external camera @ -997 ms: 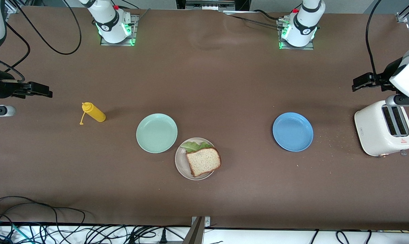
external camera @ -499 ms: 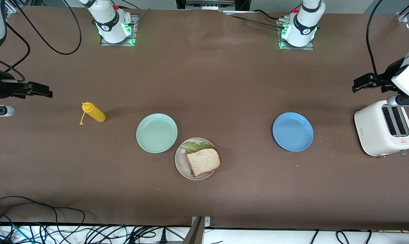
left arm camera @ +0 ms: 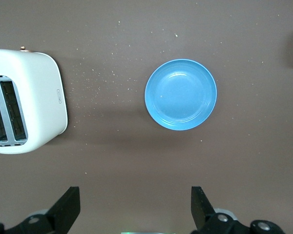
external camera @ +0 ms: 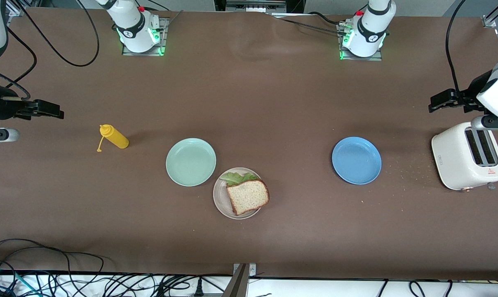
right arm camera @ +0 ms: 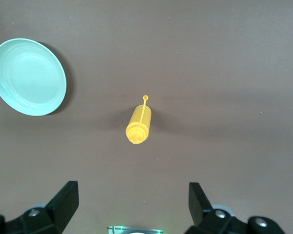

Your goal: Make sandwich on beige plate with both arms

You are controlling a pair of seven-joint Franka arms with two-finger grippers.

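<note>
**Mia:** What are the robot's hands doing?

**Ben:** The left gripper [left arm camera: 134, 209] is up in the air with its two fingers spread wide. It holds nothing. It hangs over the bare table near the white toaster [external camera: 467, 156]. The right gripper [right arm camera: 132, 207] is wide open and empty too. It hangs over the table near the yellow bottle [external camera: 114, 137]. Both arms look like they are waiting.

**Mia:** Where is the sandwich?

**Ben:** The sandwich [external camera: 247, 195] is on the beige plate [external camera: 221, 197]. That plate is the one closest to the front camera. It sits just beside the green plate [external camera: 191, 161], toward the left arm's end of the table.

**Mia:** And the blue plate?

**Ben:** The blue plate [external camera: 356, 160] is well apart from the beige plate, farther toward the left arm's end, near the toaster. There is no food on it, and none on the green plate.

**Mia:** Is the sandwich done?

**Ben:** I think so. A slice of bread is on top, and green lettuce [external camera: 236, 177] peeks out from under it. I cannot see the bottom slice, so I cannot be sure about that one. The top slice pokes a bit over the plate's edge. I think nothing is left to do.
</note>
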